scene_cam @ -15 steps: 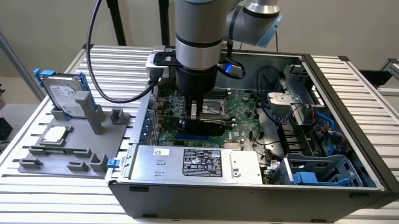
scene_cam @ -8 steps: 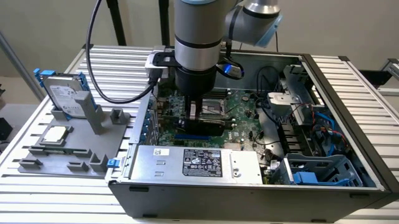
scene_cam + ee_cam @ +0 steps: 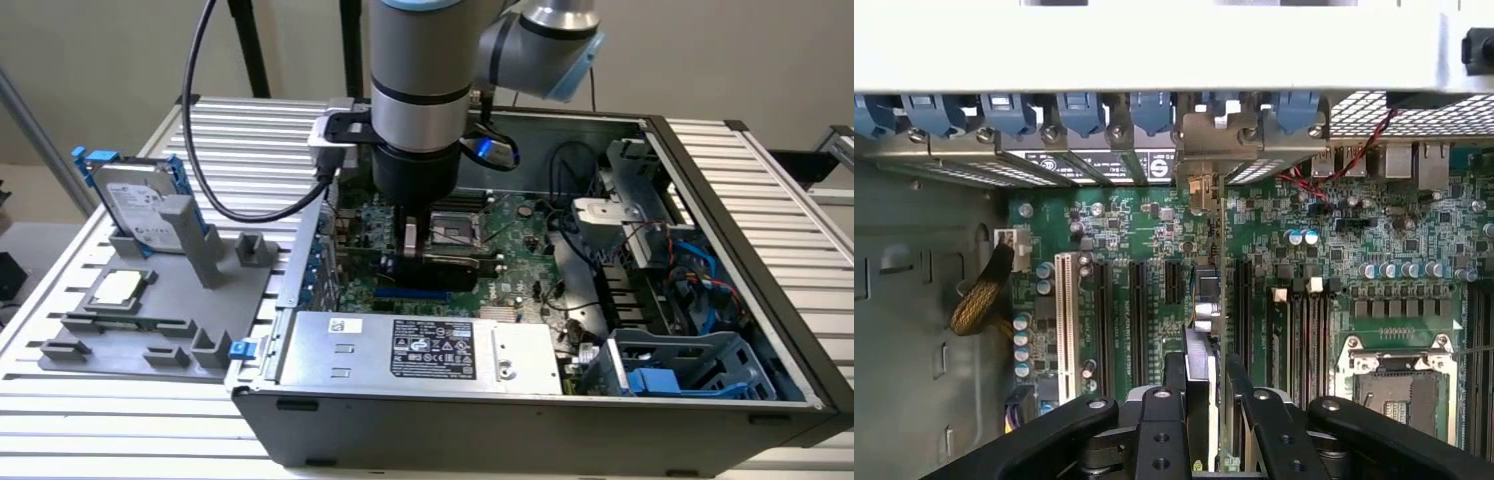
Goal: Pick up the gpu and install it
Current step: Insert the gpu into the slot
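— Black and green is what I catch first in the exterior view: the gpu (image 3: 430, 262) standing on edge over the motherboard (image 3: 514, 228), inside the open computer case (image 3: 747, 200). Where is the arm?

— Straight above it. The tool (image 3: 411, 240) reaches down into the case and its fingers are clamped on the gpu from both sides. The card sits low, at the expansion slots, on the exterior view's near side of the empty processor socket (image 3: 461, 225).

— And outside the case?

— On the slatted worktop (image 3: 80, 300), to the exterior view's left, a grey holder (image 3: 174, 300) carries a silver hard drive (image 3: 140, 205) with blue rails, standing upright, and a small square processor chip (image 3: 116, 287) lying flat. The power supply (image 3: 420, 347) lies along the near wall of the case, and a blue drive cage (image 3: 687, 365) sits in the near corner on the exterior view's right.

— Now the wrist view?

— The tool (image 3: 1199, 400) shows as two black fingers (image 3: 1159, 425) pressed against the thin edge of the gpu (image 3: 1199, 350), which runs away from the camera towards its silver end bracket (image 3: 1199, 150) at the rear wall. The bracket stands among the blue slot clips (image 3: 1079, 105). A white slot (image 3: 1064, 320) and several black slots (image 3: 1139, 320) lie parallel just beside the card. I cannot tell whether the card is fully seated.
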Action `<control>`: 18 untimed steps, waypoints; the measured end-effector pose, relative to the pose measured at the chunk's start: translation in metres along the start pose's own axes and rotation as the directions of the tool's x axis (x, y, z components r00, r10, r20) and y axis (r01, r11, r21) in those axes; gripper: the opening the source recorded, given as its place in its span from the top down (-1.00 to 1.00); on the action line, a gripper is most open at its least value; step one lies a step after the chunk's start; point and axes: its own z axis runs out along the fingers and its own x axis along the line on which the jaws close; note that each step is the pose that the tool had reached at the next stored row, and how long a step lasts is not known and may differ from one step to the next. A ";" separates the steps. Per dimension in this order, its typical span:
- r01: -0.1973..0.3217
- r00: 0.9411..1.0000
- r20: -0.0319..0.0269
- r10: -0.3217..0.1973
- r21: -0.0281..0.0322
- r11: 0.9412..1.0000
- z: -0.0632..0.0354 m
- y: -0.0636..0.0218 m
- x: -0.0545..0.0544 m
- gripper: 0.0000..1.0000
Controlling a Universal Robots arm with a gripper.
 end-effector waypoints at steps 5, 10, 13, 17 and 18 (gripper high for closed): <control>0.001 1.000 0.000 -0.001 0.000 1.000 0.0012 0.0001 0.000 1.00; 0.001 1.000 0.001 -0.001 0.000 1.000 0.0032 0.0008 -0.001 1.00; 0.001 1.000 0.000 -0.001 0.000 1.000 0.0039 0.0014 -0.001 1.00; 0.001 1.000 0.001 -0.001 0.000 1.000 0.0049 0.0018 -0.002 1.00; 0.001 1.000 0.001 -0.001 0.000 1.000 0.0055 0.0019 -0.002 1.00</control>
